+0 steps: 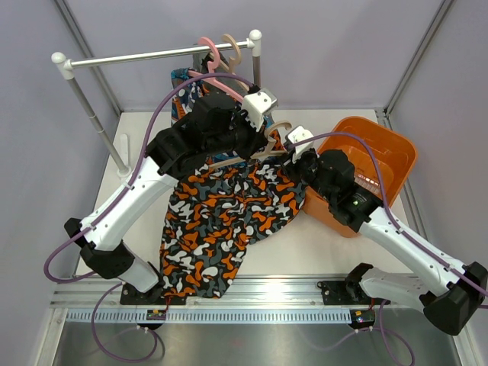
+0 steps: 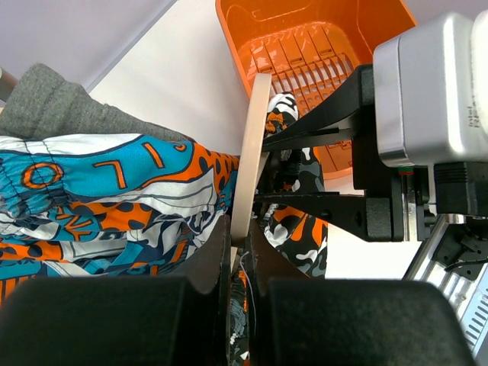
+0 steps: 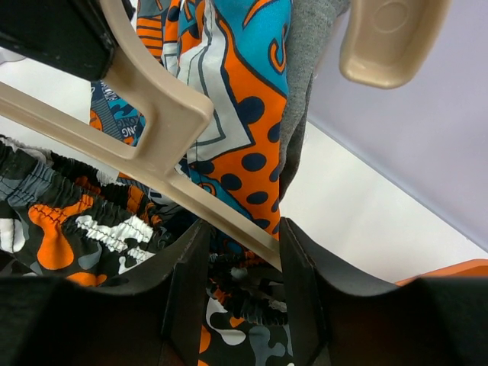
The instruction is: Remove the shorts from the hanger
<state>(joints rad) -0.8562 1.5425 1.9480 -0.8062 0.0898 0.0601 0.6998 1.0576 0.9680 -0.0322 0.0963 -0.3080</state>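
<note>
The camouflage shorts hang from a beige hanger and drape down onto the table. My left gripper is shut on the hanger; in the left wrist view its fingers pinch the hanger's beige arm. My right gripper is at the hanger's right end. In the right wrist view it is closed on the bunched camouflage waistband, just under the hanger bar. The blue-orange patterned shorts and the grey shorts hang behind.
A clothes rack rail crosses the back, with a pink hanger and another beige hanger on it. Its post stands at the left. An orange bin sits at the right, close to my right arm.
</note>
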